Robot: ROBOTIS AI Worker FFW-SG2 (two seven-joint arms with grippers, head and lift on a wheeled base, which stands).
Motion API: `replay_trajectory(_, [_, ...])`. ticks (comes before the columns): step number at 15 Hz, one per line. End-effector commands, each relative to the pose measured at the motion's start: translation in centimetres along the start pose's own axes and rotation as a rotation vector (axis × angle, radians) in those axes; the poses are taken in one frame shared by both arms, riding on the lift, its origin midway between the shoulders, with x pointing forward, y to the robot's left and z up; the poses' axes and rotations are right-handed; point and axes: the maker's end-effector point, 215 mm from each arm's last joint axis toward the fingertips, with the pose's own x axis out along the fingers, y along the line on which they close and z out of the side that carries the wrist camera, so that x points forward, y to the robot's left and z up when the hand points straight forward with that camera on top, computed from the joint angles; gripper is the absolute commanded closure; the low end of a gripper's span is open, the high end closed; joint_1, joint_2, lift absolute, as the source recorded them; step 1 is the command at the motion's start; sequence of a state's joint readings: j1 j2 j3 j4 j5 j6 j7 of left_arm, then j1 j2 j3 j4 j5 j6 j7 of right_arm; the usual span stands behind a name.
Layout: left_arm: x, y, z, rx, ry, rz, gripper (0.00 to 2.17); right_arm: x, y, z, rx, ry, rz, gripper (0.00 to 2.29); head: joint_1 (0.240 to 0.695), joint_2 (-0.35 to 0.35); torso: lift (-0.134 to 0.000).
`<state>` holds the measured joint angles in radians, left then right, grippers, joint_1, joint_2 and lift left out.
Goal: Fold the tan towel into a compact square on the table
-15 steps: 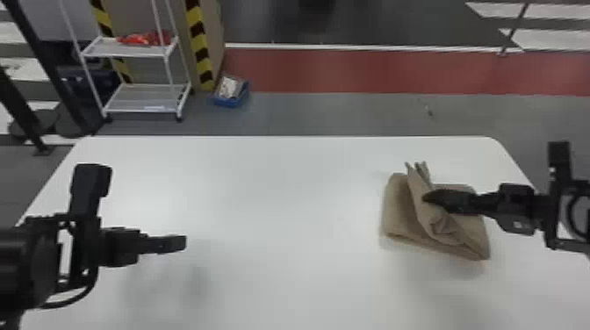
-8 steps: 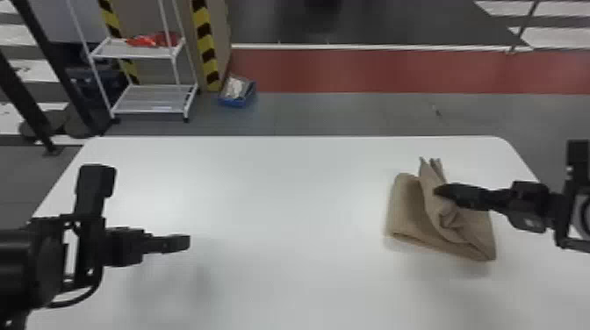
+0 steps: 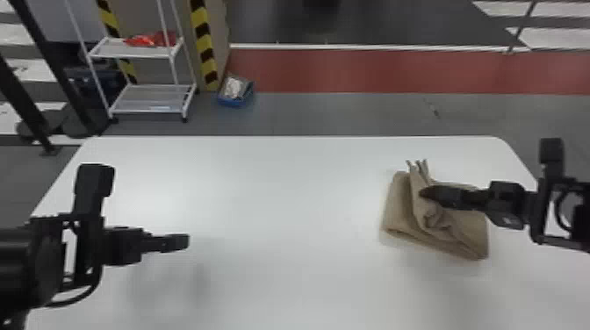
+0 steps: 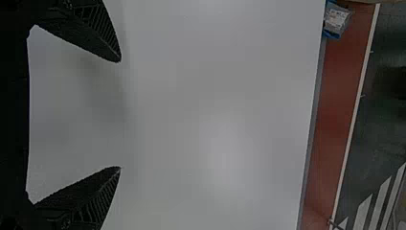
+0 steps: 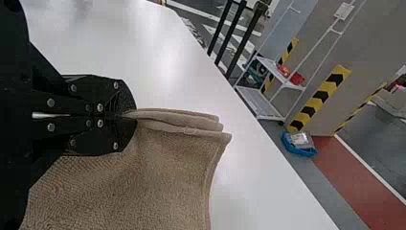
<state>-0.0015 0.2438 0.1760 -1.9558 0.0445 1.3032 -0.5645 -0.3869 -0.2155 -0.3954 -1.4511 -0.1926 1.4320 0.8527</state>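
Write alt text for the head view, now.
The robot's right gripper pinches a raised fold of a partly folded tan towel near the right side of a white table. The left gripper hangs over the table's left side. Behind stand a white shelf rack and a blue bin on the floor.

I see my right gripper (image 3: 425,192) has shifted leftward over the tan towel (image 3: 472,224) since half a second ago, bringing the raised fold (image 3: 419,208) nearer the towel's left edge.
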Motion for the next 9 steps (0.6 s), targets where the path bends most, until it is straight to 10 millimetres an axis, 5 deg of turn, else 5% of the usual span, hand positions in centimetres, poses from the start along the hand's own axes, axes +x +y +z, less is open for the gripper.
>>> replay_trajectory(1, [-0.1,0.2,0.0,0.000,0.000,0.004,0.08,0.6,0.3,-0.4,-0.012,0.014,0.002,1.25,0.695,0.014,-0.124])
replay_trajectory(4, [0.0,0.2,-0.1,-0.002,0.002,0.004,0.08,1.0,0.2,-1.2,0.001,0.027,0.003,0.10,0.695,0.027,-0.124])
replay_trajectory(9, [0.2,0.3,-0.4,-0.005,0.009,0.005,0.08,0.2,1.0,-2.2,0.034,0.011,0.072,0.02,0.695,0.037,-0.124])
